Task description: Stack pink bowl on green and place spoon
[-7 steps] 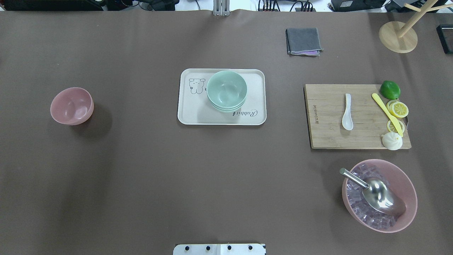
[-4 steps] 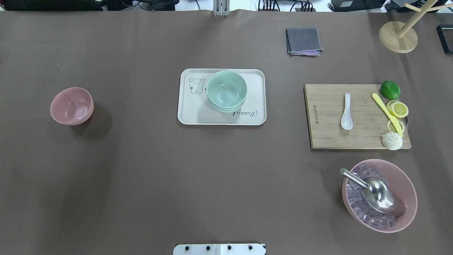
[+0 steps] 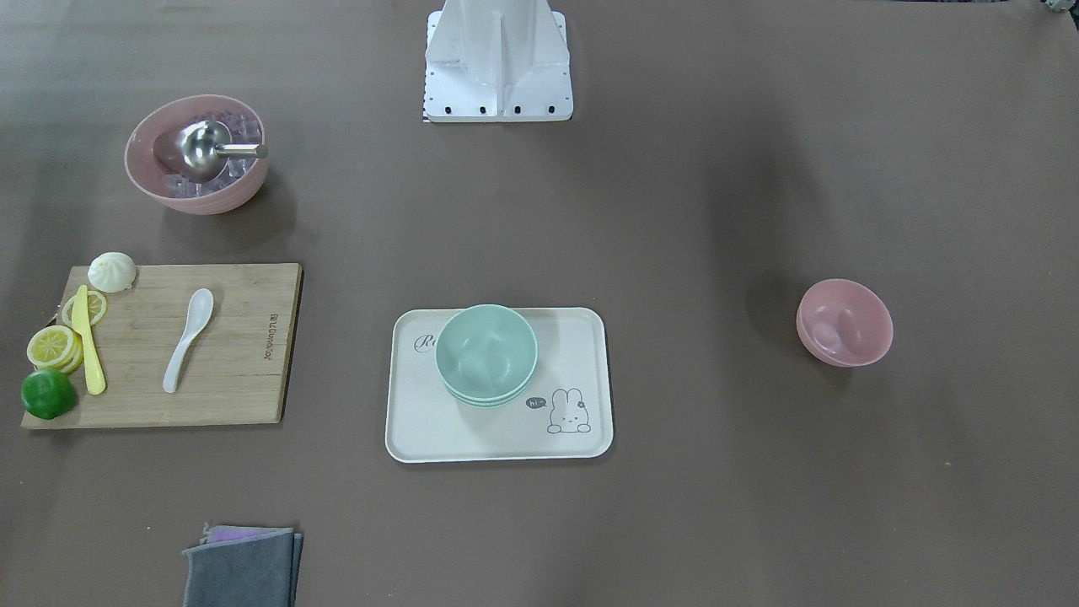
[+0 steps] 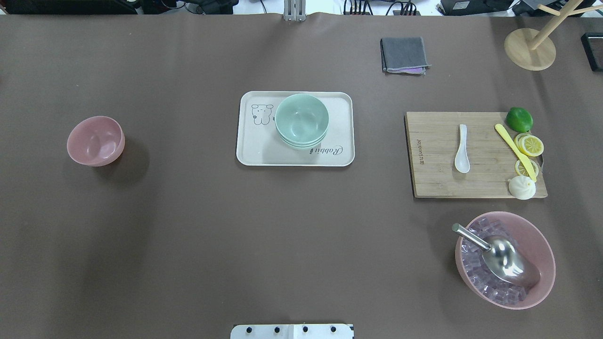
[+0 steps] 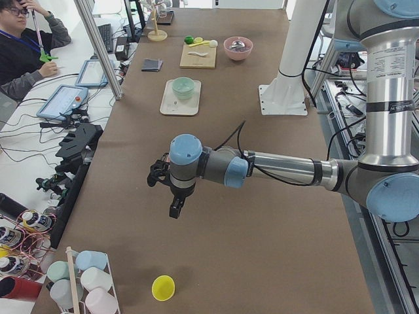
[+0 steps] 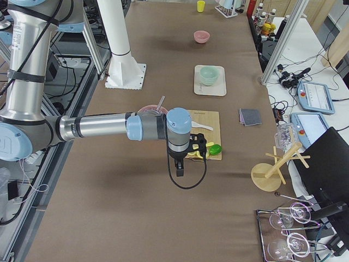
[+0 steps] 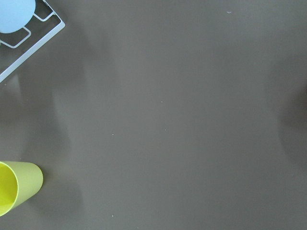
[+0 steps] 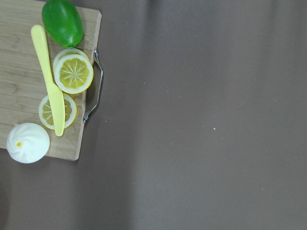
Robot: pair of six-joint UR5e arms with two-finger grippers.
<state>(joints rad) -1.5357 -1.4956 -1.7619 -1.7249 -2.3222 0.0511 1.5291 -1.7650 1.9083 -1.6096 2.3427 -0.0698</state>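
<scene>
The left hand (image 5: 175, 207) hangs over bare bench (image 4: 198, 245), far out on the robot's left of the tray (image 4: 254, 151). It shows only in the side view, so I cannot tell whether it is open or closed. Its camera sees only brown cover, a yellow cup (image 7: 17, 188) and a corner of the white cup rack with a light blue cup. The right hand (image 6: 179, 169) hovers well to the tray's other side, just past the handled end of the cutting board (image 4: 435, 181), and its state cannot be told either.

Both task things lie untouched. The pink bowl (image 4: 95, 141) stands mouth up on the bench, well to the left of the tray and beyond the left hand's present reach. The green bowls (image 4: 301, 120) sit nested on the tray, probably as the base of the stack. The spoon (image 4: 462, 149) lies flat on the board to the right of the tray, apart from the knife (image 4: 514, 150), which leaves room around it for a grasp.
</scene>
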